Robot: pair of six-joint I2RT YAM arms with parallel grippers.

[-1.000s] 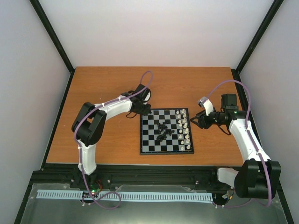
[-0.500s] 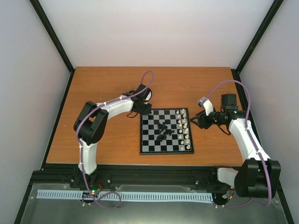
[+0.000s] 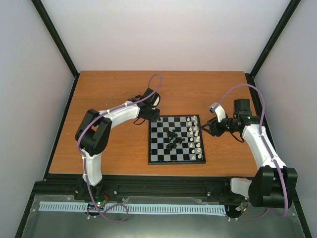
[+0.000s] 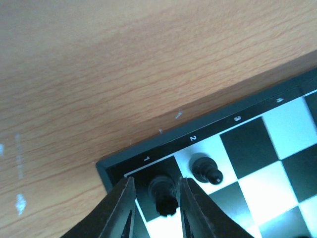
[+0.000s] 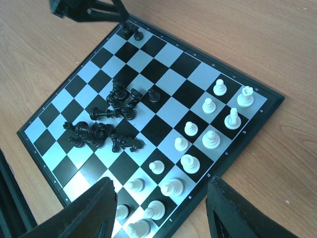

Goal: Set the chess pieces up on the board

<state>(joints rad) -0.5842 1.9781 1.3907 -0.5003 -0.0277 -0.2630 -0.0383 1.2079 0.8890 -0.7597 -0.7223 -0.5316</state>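
Board: the chessboard (image 3: 163, 153) lies flat on the tabletop (image 3: 114, 94), right of centre, its near edge close to the tabletop's near edge.
White chessmen: the white chessmen (image 3: 196, 141) stand upright in two files along the board's right edge.
Black chessmen: most of the black chessmen (image 3: 171, 139) lie toppled in a loose heap about the board's middle.
Corner piece: on my left wrist view one black piece (image 4: 163, 194) stands on the far left corner square by the "1", with a black pawn (image 4: 206, 170) on the next square by the "2".
Left gripper: the left gripper (image 4: 156, 184) straddles that corner piece, fingers narrowly parted; I see a sliver of gap on one side, so it is not pinching.
Left arm: the left arm (image 3: 94, 134) has its elbow raised near the tabletop's left side, and its forearm reaches rightward to the board's far left corner.
Right gripper: the right gripper (image 3: 208, 127) is spread wide with nothing between its fingers, and hangs just off the board's right edge near the far right corner.
Right arm: the right arm (image 3: 260, 144) runs up along the tabletop's right edge, wrist turned toward the board.
Room: I have broad wood from the board out to the left and far edges, but only a narrow strip on the near side.
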